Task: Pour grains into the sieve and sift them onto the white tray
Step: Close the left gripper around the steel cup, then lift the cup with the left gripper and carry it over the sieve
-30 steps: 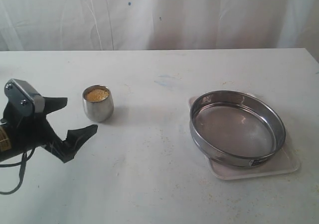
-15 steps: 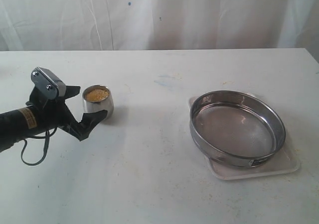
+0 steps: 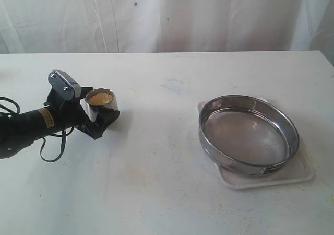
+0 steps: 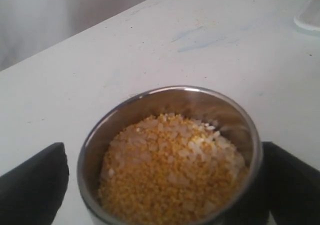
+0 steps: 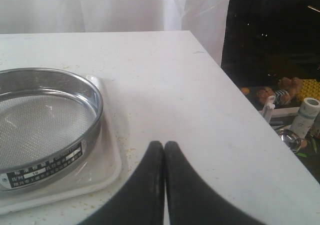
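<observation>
left fingers (image 4: 35, 185): matte black, spread wide, one on each side of the small round polished-steel cup (image 3: 103, 112). One finger looks to touch the cup wall and the other stands just clear, so there is no clamp on it. The cup is upright on the white desk (image 3: 167, 193), axis vertical, mouth up, sitting between the fingers near their tips. In the cup: grains (image 4: 170, 170), fine yellow granules with paler, coarser bits, level a little under the rim.

Well apart to the right: wide round shallow steel-rimmed sieve (image 3: 248, 133) with a fine mesh bottom. It lies flat, mouth up, on the flat white tray with rounded corners (image 3: 302, 173), and the tray's corners show past the sieve rim. There is a dark label (image 5: 42, 170) on the rim.

right fingers (image 5: 150, 185): black, tapered, pressed together, over the desk near the tray. Yellow specks lie on the desk around the tray.
</observation>
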Motion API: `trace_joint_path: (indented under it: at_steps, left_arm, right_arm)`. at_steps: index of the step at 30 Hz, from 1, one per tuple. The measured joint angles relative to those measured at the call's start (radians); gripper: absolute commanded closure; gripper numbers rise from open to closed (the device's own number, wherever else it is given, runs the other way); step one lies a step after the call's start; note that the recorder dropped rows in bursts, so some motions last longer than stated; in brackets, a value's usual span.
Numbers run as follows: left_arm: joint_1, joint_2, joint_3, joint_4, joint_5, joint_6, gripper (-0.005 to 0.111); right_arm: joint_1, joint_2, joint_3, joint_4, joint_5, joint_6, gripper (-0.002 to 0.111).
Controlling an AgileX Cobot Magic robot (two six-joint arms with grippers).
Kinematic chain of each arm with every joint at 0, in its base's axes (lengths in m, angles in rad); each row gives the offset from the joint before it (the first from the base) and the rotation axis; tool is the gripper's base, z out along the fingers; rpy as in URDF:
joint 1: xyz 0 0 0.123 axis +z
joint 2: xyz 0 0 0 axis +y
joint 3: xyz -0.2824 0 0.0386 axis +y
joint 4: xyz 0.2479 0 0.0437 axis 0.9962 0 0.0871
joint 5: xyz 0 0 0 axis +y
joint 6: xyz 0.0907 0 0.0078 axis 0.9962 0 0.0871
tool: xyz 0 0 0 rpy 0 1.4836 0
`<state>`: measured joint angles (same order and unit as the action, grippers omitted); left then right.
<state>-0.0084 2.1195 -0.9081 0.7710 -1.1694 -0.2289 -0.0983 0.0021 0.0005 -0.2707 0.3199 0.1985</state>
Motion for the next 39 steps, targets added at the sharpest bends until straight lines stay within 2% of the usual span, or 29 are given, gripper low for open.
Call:
trace_joint_path:
  at_steps: [14,16,18,21,26,39]
  left_arm:
    - [0.000,0.102,-0.077,0.027,-0.034,-0.001,0.002]
    - [0.000,0.104,-0.080,0.027,-0.036,-0.010,0.005]
    - [0.000,0.104,-0.080,0.023,-0.038,-0.016,0.015]
    - [0.000,0.104,-0.080,0.021,-0.025,-0.020,0.043]
    - [0.000,0.104,-0.080,0.034,-0.023,-0.025,0.104]
    - [0.000,0.104,-0.080,0.087,-0.034,-0.077,0.107]
  right_arm:
    - [0.000,0.000,0.000,0.000,0.000,0.000,0.108]
    - [0.000,0.000,0.000,0.000,0.000,0.000,0.108]
    - [0.000,0.000,0.000,0.000,0.000,0.000,0.108]
    - [0.000,0.000,0.000,0.000,0.000,0.000,0.108]
    - [0.000,0.000,0.000,0.000,0.000,0.000,0.108]
    - [0.000,0.000,0.000,0.000,0.000,0.000,0.108]
